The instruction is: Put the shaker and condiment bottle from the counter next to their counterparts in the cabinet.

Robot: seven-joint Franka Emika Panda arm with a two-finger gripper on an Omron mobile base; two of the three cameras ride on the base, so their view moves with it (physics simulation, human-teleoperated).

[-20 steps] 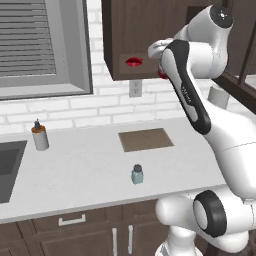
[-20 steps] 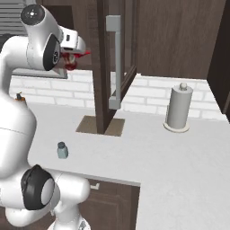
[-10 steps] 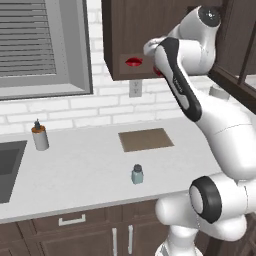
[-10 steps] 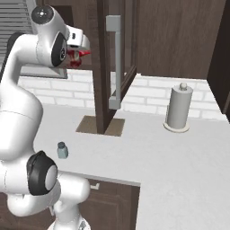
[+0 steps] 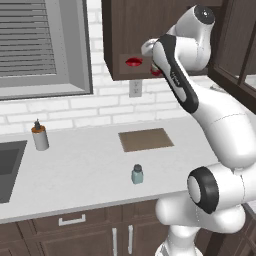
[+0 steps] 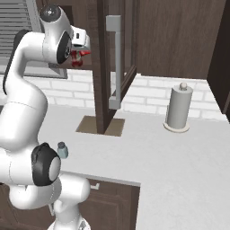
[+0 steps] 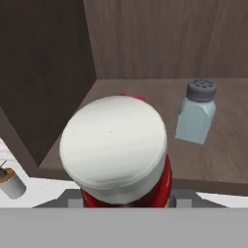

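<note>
My gripper (image 6: 78,55) is shut on the condiment bottle (image 7: 114,145), a red bottle whose white cap faces the hand camera. I hold it at the open front of the cabinet (image 5: 127,35), just before the shelf (image 7: 227,145). The bottle's red body (image 5: 156,73) peeks out from behind my forearm. Inside, on the shelf, stands a counterpart: a pale blue shaker (image 7: 196,114) with a grey cap, to the right of the bottle. A low red item (image 5: 133,62) lies at the cabinet's left. The other shaker (image 5: 137,174) stands on the counter (image 5: 85,170) near its front edge.
A brown mat (image 5: 146,139) lies on the counter below the cabinet. A grey pump dispenser (image 5: 40,137) stands at the left by the sink (image 5: 7,167). The open cabinet door (image 6: 110,67) hangs right of my hand. A paper towel holder (image 6: 179,108) stands far right.
My hand with the bottle has risen slightly and edged closer to the cabinet opening. The shaker on the counter has not moved.
</note>
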